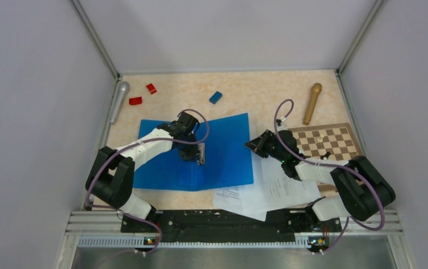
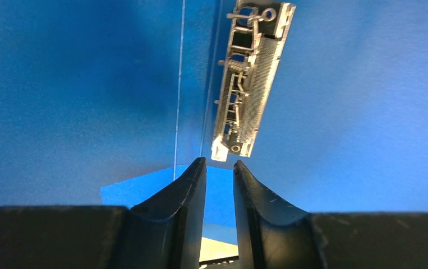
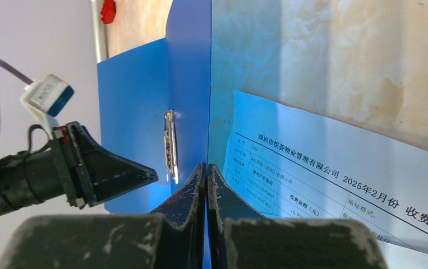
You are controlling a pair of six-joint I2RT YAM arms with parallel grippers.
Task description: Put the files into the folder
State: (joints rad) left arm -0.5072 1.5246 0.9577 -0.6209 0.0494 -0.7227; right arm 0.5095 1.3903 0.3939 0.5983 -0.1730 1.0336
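On the left side of the table, the left claw (image 2: 218, 163) hangs over the open folder (image 1: 225, 154), its fingers a slit apart and gripping nothing, tips close to the near end of the metal clip (image 2: 245, 84). That folder lies spread open with nothing in it, the clip bare. At its right edge the right claw (image 3: 206, 166) is pinched tight, seemingly on the cover's rim. Further right the papers (image 1: 279, 188) lie fanned on the table beside the folder's corner. None are filed, so I'd judge the real work is all ahead.
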